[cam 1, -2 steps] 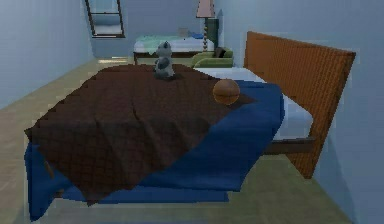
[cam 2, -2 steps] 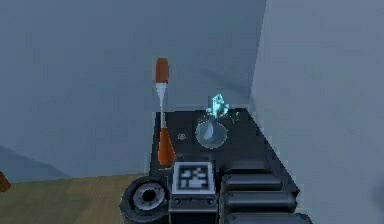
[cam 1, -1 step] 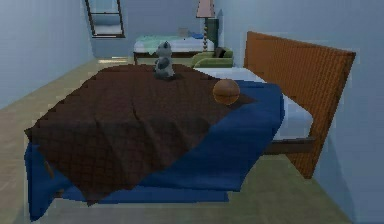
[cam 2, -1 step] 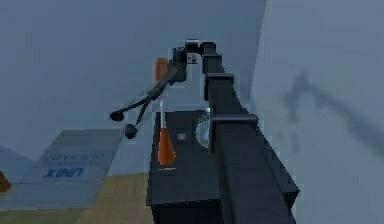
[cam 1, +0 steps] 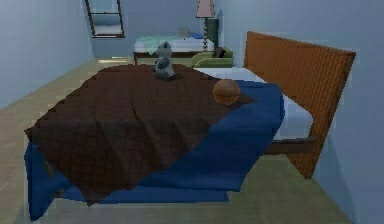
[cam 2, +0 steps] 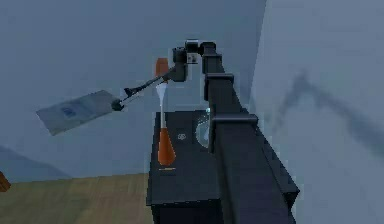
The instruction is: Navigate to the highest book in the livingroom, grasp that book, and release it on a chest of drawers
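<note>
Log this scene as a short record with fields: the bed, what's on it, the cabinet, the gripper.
bed: brown blanket over blue sheet, wooden headboard
on bed: orange ball, grey stuffed toy
cabinet: dark; tall orange-and-white thing stands on it
gripper: near that thing's top; it holds a flat grey-blue card

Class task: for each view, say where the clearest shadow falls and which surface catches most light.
Forward view: the white sheet by the headboard is brightest; the floor under the bed lies in shade. Arm side view: the arm throws a slanting grey shadow on the wall at right.
</note>
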